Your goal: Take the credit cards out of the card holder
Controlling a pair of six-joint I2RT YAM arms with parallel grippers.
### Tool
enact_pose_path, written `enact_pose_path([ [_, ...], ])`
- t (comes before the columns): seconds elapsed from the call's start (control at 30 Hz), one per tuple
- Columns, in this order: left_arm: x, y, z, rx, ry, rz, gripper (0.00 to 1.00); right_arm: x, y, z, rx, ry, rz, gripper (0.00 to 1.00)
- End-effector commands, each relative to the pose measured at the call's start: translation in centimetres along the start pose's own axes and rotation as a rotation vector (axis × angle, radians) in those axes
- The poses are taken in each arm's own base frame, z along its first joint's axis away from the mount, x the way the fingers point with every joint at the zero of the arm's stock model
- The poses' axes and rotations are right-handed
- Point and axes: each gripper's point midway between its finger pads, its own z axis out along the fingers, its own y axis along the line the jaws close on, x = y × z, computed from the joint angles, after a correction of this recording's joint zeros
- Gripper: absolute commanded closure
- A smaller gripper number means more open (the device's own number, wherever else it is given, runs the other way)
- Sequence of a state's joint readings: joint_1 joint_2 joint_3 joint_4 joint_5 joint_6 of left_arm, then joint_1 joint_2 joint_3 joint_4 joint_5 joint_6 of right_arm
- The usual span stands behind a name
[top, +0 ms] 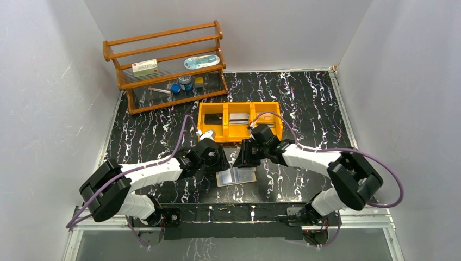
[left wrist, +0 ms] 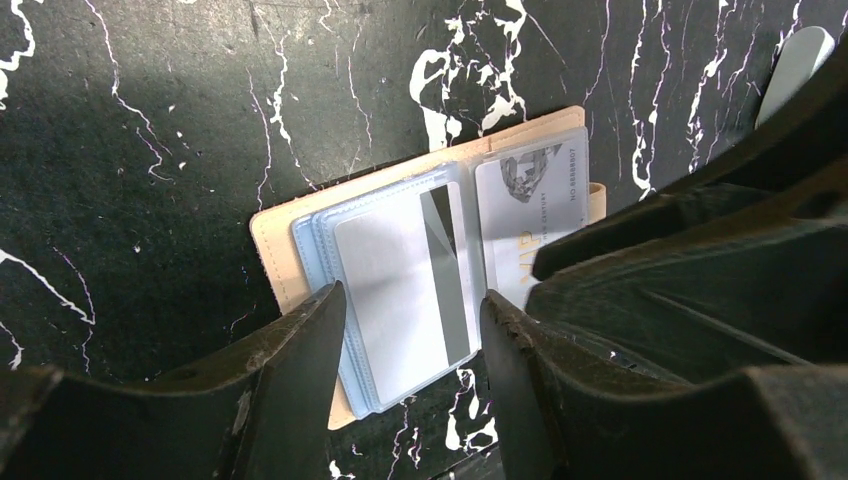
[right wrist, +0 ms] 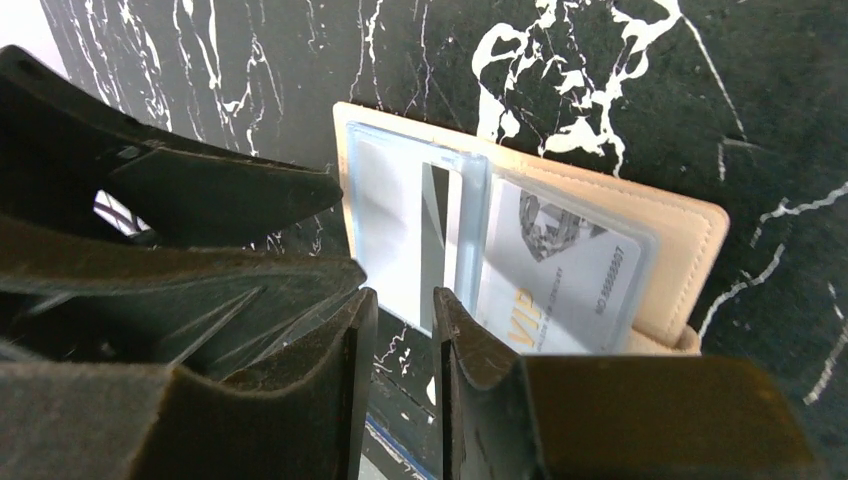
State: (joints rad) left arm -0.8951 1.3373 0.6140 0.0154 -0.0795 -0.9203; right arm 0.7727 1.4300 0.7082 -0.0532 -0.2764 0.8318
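Our left hand (left wrist: 412,296) hangs open astride the holder (top: 236,176), which lies spread on the surface (top: 304,103) with cards (left wrist: 530,190) in its pockets — our right hand (right wrist: 402,295), narrowly parted, at its edge.

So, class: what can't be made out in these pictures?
Left wrist: left fingers hide the near edge of the card holder.
Right wrist: fine print on the VIP card is blurred.
Top external: credit cards in the yellow bin and labels on the wooden rack too small.
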Motion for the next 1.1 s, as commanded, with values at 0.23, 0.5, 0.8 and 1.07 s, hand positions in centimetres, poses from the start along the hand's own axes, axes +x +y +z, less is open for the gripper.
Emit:
enact_pose_path([
  [0.23, 1.2, 1.5, 0.3, -0.05, 0.05, 0.041, 0.52, 1.0, -0.6, 2.9, -0.053, 0.068, 0.049, 0.66],
  [0.5, 2.1, 2.1, 1.0, -0.07, 0.089, 0.061, 0.6, 1.6, -1.1, 3.4, -0.062, 0.068, 0.106, 0.68],
  [0.8, 3.1, 2.8, 1.3, -0.089, 0.128, 0.076, 0.78, 0.9, 1.3, 3.1, -0.204, 0.044, 0.151, 0.77],
  [1.07, 3.2, 2.8, 1.2, -0.08, 0.132, 0.098, 0.83, 0.1, 2.2, 2.9, -0.253, 0.028, 0.202, 0.74],
])
